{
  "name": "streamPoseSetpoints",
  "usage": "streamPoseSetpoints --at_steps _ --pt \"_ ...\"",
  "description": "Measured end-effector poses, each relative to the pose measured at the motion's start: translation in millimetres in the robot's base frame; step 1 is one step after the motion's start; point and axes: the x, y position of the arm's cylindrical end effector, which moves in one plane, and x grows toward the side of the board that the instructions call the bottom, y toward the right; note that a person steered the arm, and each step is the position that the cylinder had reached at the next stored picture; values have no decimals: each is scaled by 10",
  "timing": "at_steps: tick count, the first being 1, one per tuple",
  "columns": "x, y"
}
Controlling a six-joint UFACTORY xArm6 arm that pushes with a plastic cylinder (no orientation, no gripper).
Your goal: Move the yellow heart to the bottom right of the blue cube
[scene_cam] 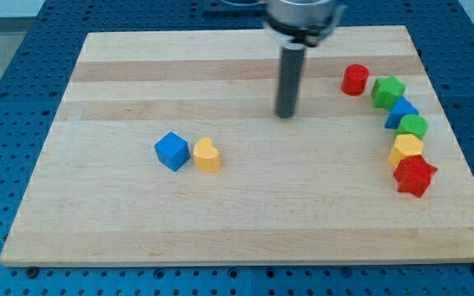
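The blue cube (172, 151) sits left of the board's middle. The yellow heart (207, 154) stands right beside it on its right, almost touching. My tip (285, 115) is at the end of the dark rod, above and to the right of the heart, about a hand's width away, touching no block.
A curved line of blocks runs down the view's right: a red cylinder (355, 80), a green star (389, 91), a blue block (401, 112), a green block (414, 126), a yellow block (406, 150) and a red star (414, 175). The wooden board (97, 222) ends at a blue perforated table.
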Motion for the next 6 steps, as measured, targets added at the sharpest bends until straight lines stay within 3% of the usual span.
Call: streamPoseSetpoints --at_steps 1,3,4,6 --pt "278 -656" --pt "946 -1281" --pt "1268 -1206" --pt "1373 -531"
